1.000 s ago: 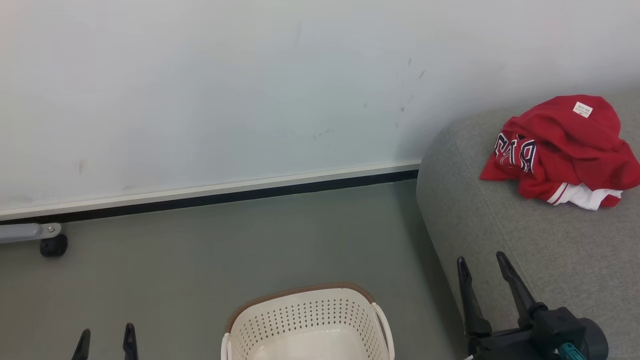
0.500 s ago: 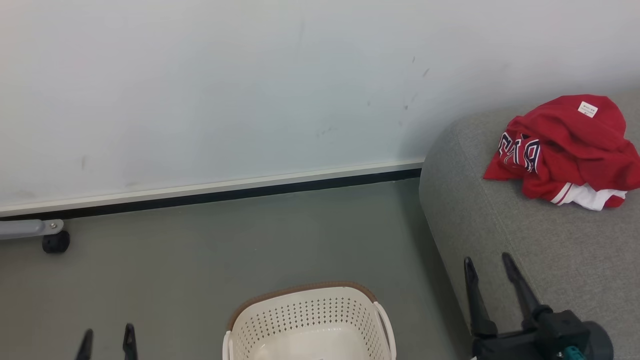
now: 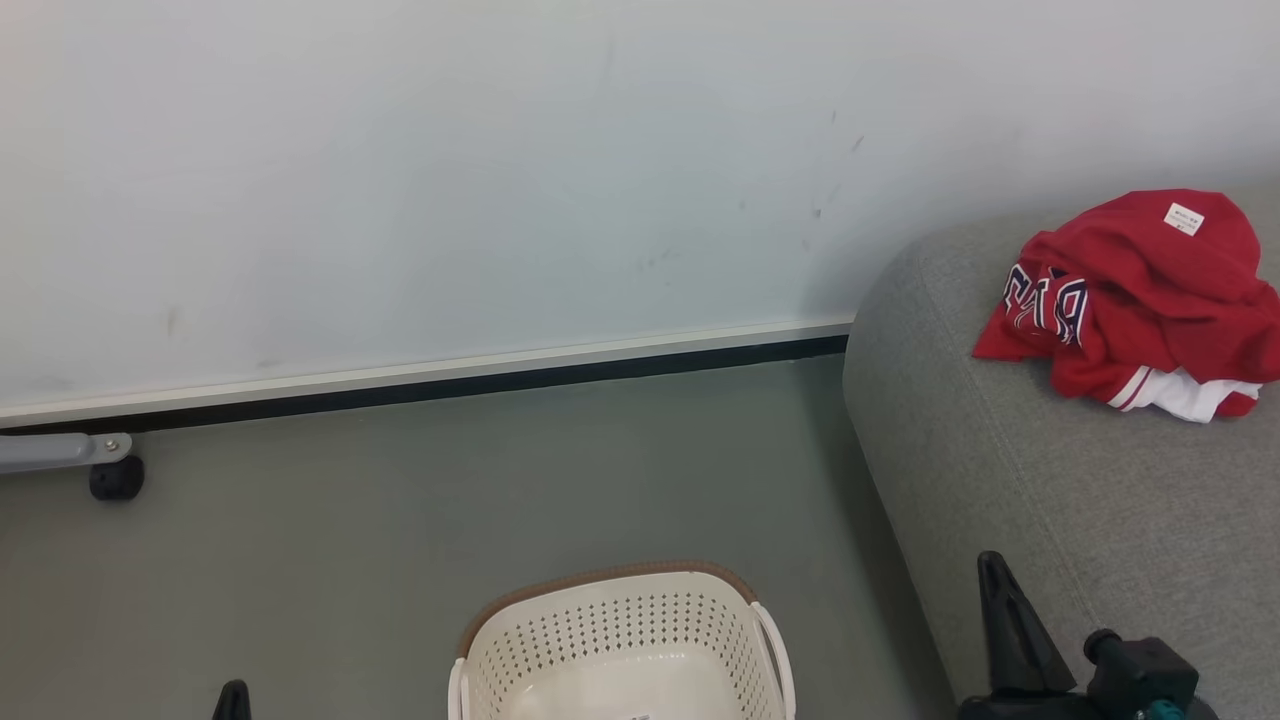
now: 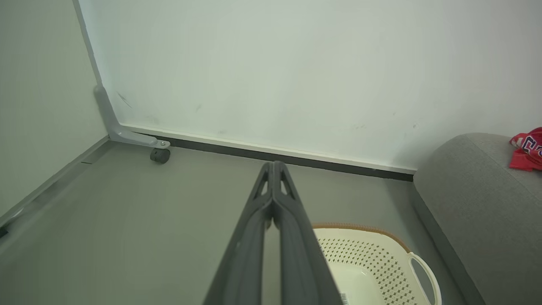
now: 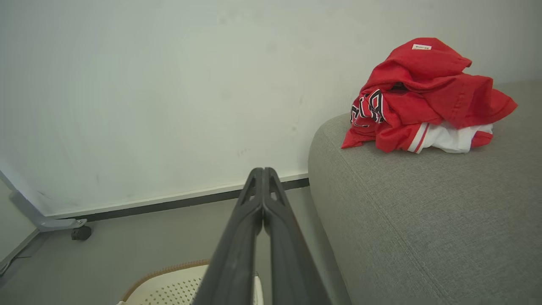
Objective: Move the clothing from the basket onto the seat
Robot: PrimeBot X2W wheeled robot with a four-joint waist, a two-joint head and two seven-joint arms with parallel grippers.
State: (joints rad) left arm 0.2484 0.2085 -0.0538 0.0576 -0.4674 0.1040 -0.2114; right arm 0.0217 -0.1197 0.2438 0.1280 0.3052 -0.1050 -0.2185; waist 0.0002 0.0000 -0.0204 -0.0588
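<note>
Closest in, the left gripper (image 4: 274, 166) has its 2 dark fingers pressed together at the tips, with nothing between them. In the head view only its tip shows, at the bottom edge left of the basket (image 3: 610, 582). The right gripper (image 5: 263, 171) is pinched tight in the same way and holds nothing. In the head view it sits at the lower right, in front of the seat's rounded near corner.

The basket stands on the floor (image 3: 400, 520) at the bottom middle, cut by the lower edge. Its brown rim band curves across the far side, and a small label (image 3: 640, 716) lies on its pale bottom. Between its right handle and the seat's side there is only a narrow strip of floor. Left of the basket and beyond it, the grey floor runs open to the wall.

The seat (image 3: 1050, 500) fills the right side. Its rounded left edge runs from the near corner up to the wall, well above floor level.

The clothing (image 5: 419, 97) lies in 1 heap on top of the seat, toward its far end. It is red fabric with dark lettering on the left fold, white fabric at the bottom and a white tag on top. A red corner reaches near the seat's left edge without hanging over it. The broad seat top in front of the heap is bare grey weave.

Farthest back, a dark baseboard (image 3: 450, 385) lines the foot of the pale wall (image 3: 500, 180). At far left, 1 black caster (image 3: 117, 478) under a grey metal leg (image 3: 50, 450) stands close to that wall.
</note>
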